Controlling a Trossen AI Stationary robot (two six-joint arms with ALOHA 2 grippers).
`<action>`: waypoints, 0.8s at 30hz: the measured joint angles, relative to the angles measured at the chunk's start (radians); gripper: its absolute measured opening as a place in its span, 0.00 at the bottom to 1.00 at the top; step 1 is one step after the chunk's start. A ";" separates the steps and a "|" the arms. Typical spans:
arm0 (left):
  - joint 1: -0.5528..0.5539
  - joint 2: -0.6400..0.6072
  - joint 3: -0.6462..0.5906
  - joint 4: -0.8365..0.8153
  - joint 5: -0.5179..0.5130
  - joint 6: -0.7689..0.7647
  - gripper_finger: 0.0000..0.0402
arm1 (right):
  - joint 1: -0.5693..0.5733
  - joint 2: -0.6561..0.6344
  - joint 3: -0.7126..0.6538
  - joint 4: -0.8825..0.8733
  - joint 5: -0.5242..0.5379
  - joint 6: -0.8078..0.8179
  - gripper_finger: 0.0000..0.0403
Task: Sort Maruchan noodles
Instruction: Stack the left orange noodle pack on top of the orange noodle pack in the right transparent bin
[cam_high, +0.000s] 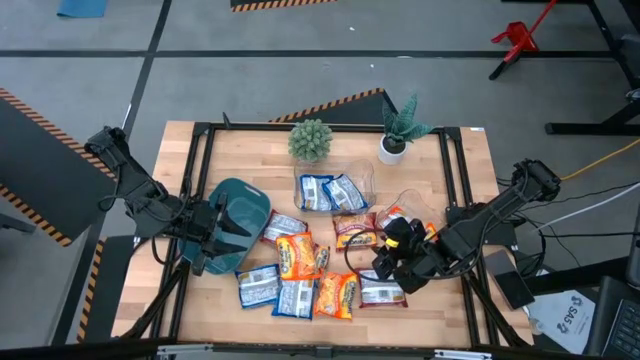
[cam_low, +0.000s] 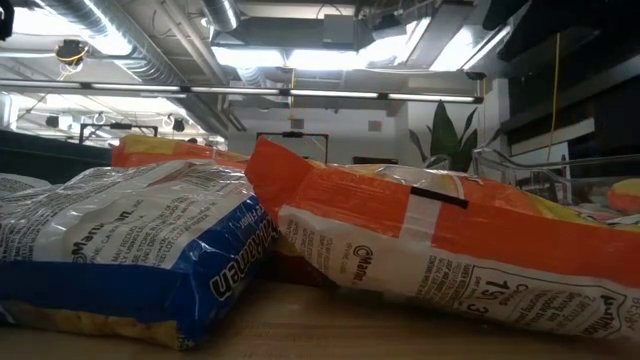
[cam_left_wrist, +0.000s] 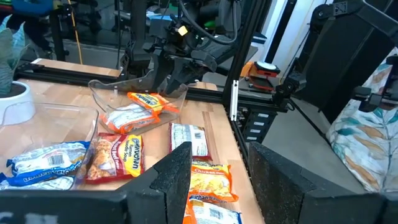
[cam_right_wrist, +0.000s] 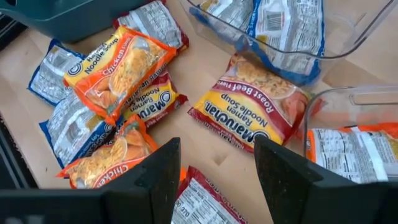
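Note:
Several Maruchan noodle packets (cam_high: 300, 270) lie flat and partly overlapping on the wooden table: blue-and-white (cam_right_wrist: 62, 124), orange-yellow (cam_right_wrist: 118, 68) and red-brown ones (cam_right_wrist: 249, 109). Two blue packets lie in a clear tub (cam_high: 335, 190). Orange ones lie in a second clear tub (cam_left_wrist: 137, 109). My right gripper (cam_right_wrist: 214, 180) hangs open above the packets near the table's right side, tipped downward, nothing between its fingers. My left gripper (cam_high: 215, 232) stands open above the dark teal bin (cam_high: 240, 205) at the left, empty.
Two potted plants (cam_high: 310, 140) (cam_high: 400, 130) stand at the table's far edge. A black frame (cam_high: 200, 160) runs round the table top. In the low view a blue packet (cam_low: 130, 250) and an orange packet (cam_low: 450, 250) fill the foreground.

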 joint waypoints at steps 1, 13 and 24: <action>0.000 0.000 0.000 0.000 0.001 -0.010 0.38 | 0.000 0.000 0.000 0.001 0.001 0.000 0.47; 0.000 0.062 0.000 0.000 0.039 -0.013 0.38 | -0.038 0.095 0.000 0.225 0.003 -0.245 0.47; -0.001 0.136 0.000 0.001 0.098 -0.016 0.38 | -0.124 0.287 0.014 0.680 -0.157 -0.779 0.47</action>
